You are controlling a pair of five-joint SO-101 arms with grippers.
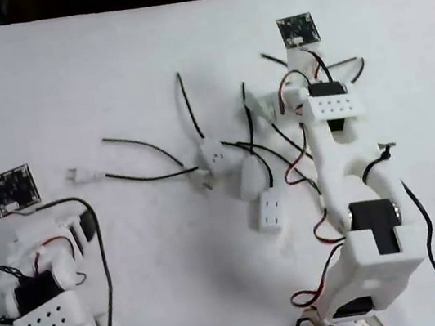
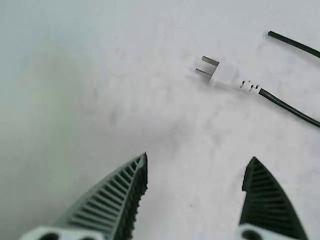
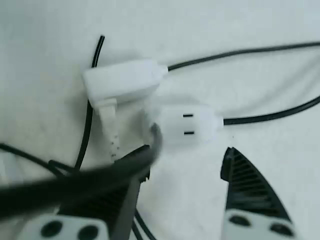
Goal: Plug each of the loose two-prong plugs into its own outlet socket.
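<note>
Grey-ribbed, the left claw [image 2: 198, 165] hung wide open and empty, and the loose two-prong plug [image 2: 222, 76] lay flat on the white surface [image 2: 75, 75] just beyond its tips. Its long axis ran roughly crosswise to the claw's reach. The right claw [image 3: 187, 155], also open and empty, sat close before an outlet socket [image 3: 186, 123], so I judged the left arm nearer the plug.

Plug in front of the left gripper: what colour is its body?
The plug is white, its cord black; clearest in left wrist view.
</note>
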